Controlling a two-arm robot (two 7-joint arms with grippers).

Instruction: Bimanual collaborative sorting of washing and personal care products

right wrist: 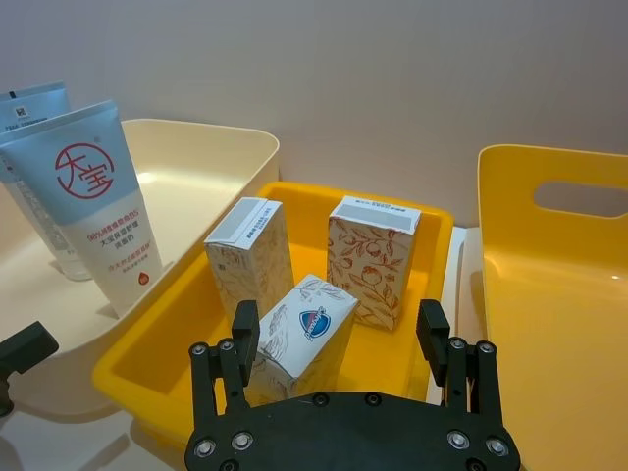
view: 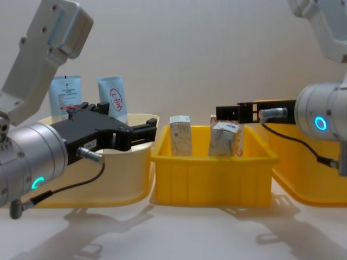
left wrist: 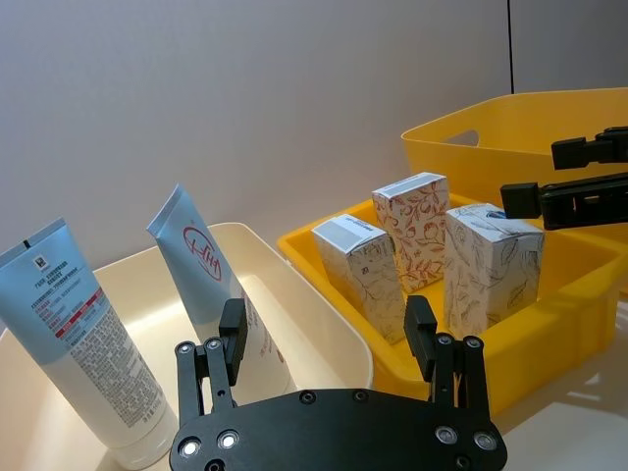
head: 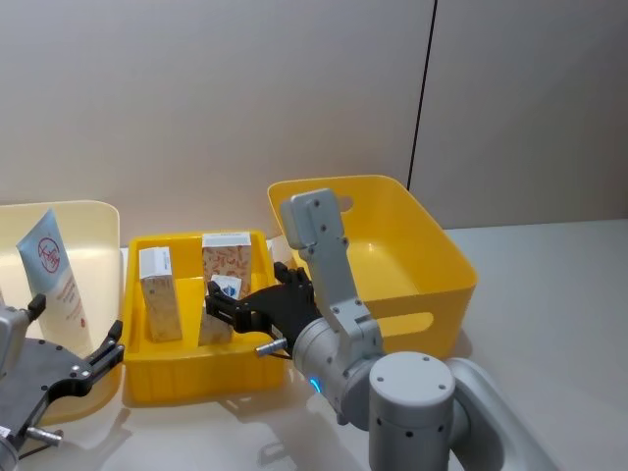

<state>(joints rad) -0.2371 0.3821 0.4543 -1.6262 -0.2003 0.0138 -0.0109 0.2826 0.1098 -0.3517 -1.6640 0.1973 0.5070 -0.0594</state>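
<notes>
Two pale-blue tubes stand in the cream bin [head: 93,221]: one with a red circle logo [head: 54,270] [right wrist: 98,196] and one covered in printed text. Three printed boxes sit in the small yellow bin [head: 196,378]: two upright [head: 159,294] [head: 228,260] and a tilted one with a blue emblem [right wrist: 309,329]. My right gripper [right wrist: 339,334] [view: 227,112] hovers open just above the tilted box, its fingers apart on either side of it. My left gripper [head: 77,320] [left wrist: 326,339] is open and empty over the cream bin's near side.
A large yellow bin [head: 412,255] with handle cut-outs stands right of the small one, almost touching it. The three bins form a row on a pale table against a plain wall. Bare table lies in front and at the far right.
</notes>
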